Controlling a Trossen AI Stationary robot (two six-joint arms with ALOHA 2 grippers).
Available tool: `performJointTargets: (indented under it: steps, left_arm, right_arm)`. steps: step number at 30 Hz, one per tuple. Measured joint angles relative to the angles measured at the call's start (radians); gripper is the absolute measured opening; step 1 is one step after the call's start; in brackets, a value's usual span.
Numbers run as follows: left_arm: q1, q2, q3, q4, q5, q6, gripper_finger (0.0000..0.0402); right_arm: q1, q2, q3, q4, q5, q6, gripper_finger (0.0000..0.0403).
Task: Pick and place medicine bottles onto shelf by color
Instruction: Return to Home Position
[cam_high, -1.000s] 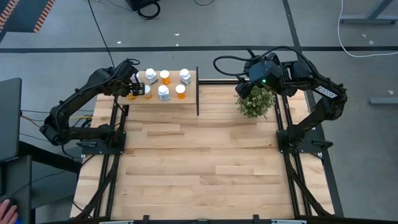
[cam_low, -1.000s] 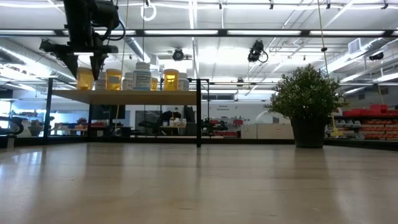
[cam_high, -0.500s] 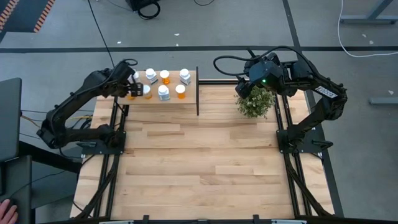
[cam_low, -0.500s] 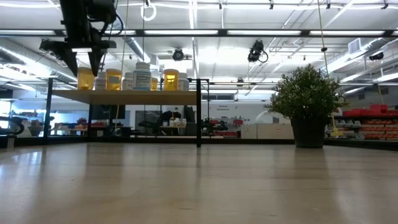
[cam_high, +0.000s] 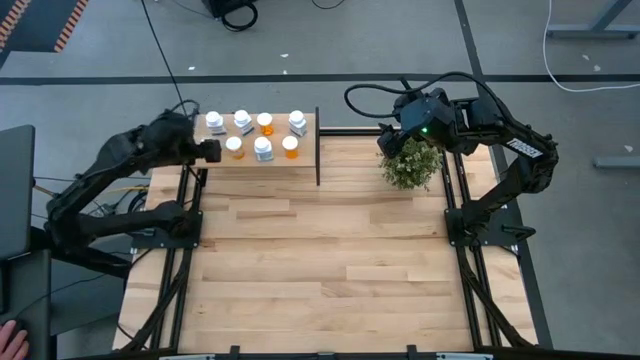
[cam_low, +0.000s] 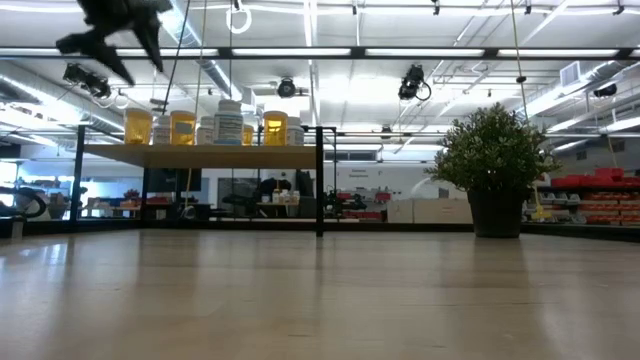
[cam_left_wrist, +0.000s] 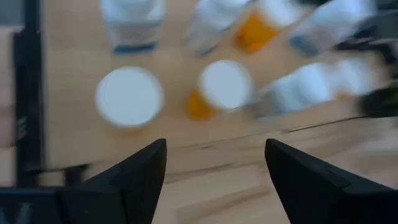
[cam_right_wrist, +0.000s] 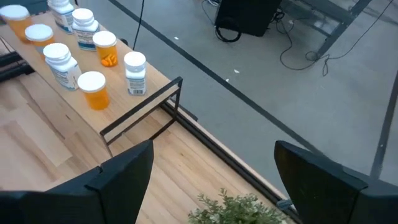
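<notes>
Several medicine bottles with white caps stand upright on the light-wood shelf (cam_high: 306, 158) at the table's far left: orange ones (cam_high: 234, 146) and white ones (cam_high: 263, 148). In the low view they stand in a row (cam_low: 183, 127) on the shelf top (cam_low: 220, 156). My left gripper (cam_high: 207, 150) is open and empty, just off the shelf's left near corner. It is raised above the bottles in the low view (cam_low: 110, 52). Its wrist view (cam_left_wrist: 214, 158) looks down on several caps (cam_left_wrist: 129, 96). My right gripper (cam_high: 403, 137) is open and empty above the plant (cam_high: 410, 165).
An open black metal frame stands at the shelf's right end. A potted plant (cam_low: 492, 165) stands at the far right, under my right arm. The wooden tabletop (cam_high: 320, 260) stretches toward the near edge.
My left gripper has risen from beside the leftmost orange bottle and drawn back toward the table's left edge, tipping as it went. The bottles stand where they were.
</notes>
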Motion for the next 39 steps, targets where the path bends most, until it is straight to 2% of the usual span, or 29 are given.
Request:
performJointTargets:
  steps: [3,7,14,19,23,26,29,32,35,39]
  left_arm:
    - [-0.06,-0.011,0.075,0.014,-0.02,-0.01,0.0273]
    - [-0.147,-0.006,0.178,0.097,-0.038,0.054,0.0254]
    - [-0.319,-0.008,0.203,0.28,-0.042,0.102,0.0194]
    - [-0.439,0.008,0.203,0.354,-0.062,0.106,0.0125]
    - [-0.537,-0.003,0.203,0.378,-0.127,0.123,0.0028]
    - [-0.594,-0.034,0.193,0.39,-0.17,0.18,0.001]
    - [-0.645,-0.121,0.089,0.527,-0.143,0.266,0.0004]
    - [-0.68,-0.255,-0.108,0.832,-0.076,0.314,0.0004]
    - [-0.694,-0.399,-0.328,1.133,-0.058,0.316,0.0003]
    - [-0.694,-0.548,-0.564,1.398,-0.058,0.294,0.0002]
  right_arm:
    - [0.0,0.0,0.0,0.0,-0.011,0.025,0.0342]
    - [0.0,0.0,0.0,-0.001,-0.015,0.049,0.0342]
    - [0.0,0.0,0.0,-0.075,-0.051,0.129,0.0331]
    - [0.01,0.0,0.0,-0.108,-0.055,0.158,0.0316]
    - [0.01,0.0,0.0,-0.11,-0.066,0.179,0.0308]
    - [0.01,0.0,0.0,-0.11,-0.067,0.202,0.0304]
    - [0.01,0.0,0.0,-0.11,-0.071,0.221,0.0301]
    - [0.01,0.0,0.0,-0.11,-0.079,0.223,0.0299]
    - [0.01,0.0,0.0,-0.109,-0.094,0.241,0.0296]
    - [0.008,0.0,0.0,-0.091,-0.178,0.227,0.0289]
